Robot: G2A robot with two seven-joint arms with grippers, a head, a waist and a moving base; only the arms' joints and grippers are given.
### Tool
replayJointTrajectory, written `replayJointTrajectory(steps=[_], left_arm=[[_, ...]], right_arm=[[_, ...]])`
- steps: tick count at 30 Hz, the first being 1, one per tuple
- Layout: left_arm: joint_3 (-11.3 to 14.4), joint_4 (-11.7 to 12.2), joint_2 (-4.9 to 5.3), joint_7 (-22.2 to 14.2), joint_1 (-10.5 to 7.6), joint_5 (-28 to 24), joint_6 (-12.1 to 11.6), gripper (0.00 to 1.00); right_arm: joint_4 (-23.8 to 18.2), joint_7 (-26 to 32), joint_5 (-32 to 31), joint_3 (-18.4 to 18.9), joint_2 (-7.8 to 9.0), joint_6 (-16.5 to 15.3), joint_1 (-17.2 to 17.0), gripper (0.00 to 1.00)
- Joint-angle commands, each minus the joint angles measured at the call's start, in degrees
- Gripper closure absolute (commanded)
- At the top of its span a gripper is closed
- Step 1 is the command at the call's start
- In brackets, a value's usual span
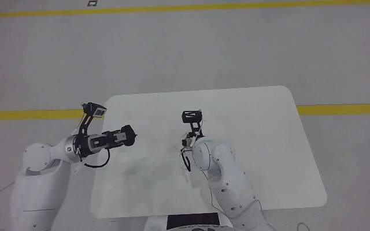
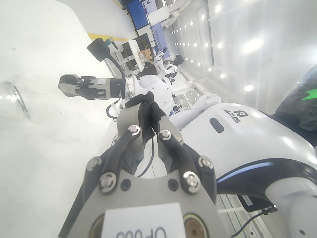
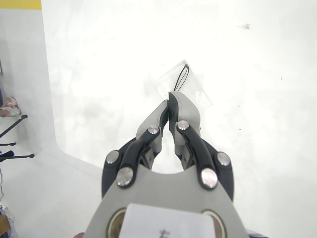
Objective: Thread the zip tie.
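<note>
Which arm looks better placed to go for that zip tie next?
Right, probably: the right claw hangs over the zip tie in its clear bag, while the left claw sits off to the side, farther away.

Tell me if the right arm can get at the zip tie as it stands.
Probably yes: the right gripper hangs just above the zip tie with nothing between them. But its jaws are shut, and the tie seems to lie in a clear bag.
</note>
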Motion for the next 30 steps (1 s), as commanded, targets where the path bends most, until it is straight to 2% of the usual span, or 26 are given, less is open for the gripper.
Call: replayJointTrajectory(steps=[1, 5, 12, 15, 26, 30], left_arm=[[-0.8, 0.2, 0.66, 0.0, 0.85, -1.2, 0.0, 1.00], [-1.1, 1.2, 1.65, 0.0, 1.22, -2.6, 0.0, 1.00], [-1.1, 1.2, 1.65, 0.0, 1.22, -2.6, 0.0, 1.00], [-1.1, 1.2, 1.65, 0.0, 1.22, -2.6, 0.0, 1.00], [-1.1, 1.2, 1.65, 0.0, 1.22, -2.6, 0.0, 1.00], [-1.1, 1.2, 1.65, 0.0, 1.22, -2.6, 0.0, 1.00]], right_arm=[[0.0, 0.0, 0.0, 0.0, 0.00, 0.0, 0.0, 1.00], [0.0, 0.0, 0.0, 0.0, 0.00, 0.0, 0.0, 1.00], [0.0, 0.0, 0.0, 0.0, 0.00, 0.0, 0.0, 1.00], [2.2, -1.0, -2.7, -2.2, 0.31, 0.0, 1.1, 1.00], [13.6, 3.7, -2.7, -6.9, -0.49, 0.0, 11.1, 1.00], [19.0, 7.5, -2.7, -8.5, -1.05, 0.0, 15.0, 1.00]])
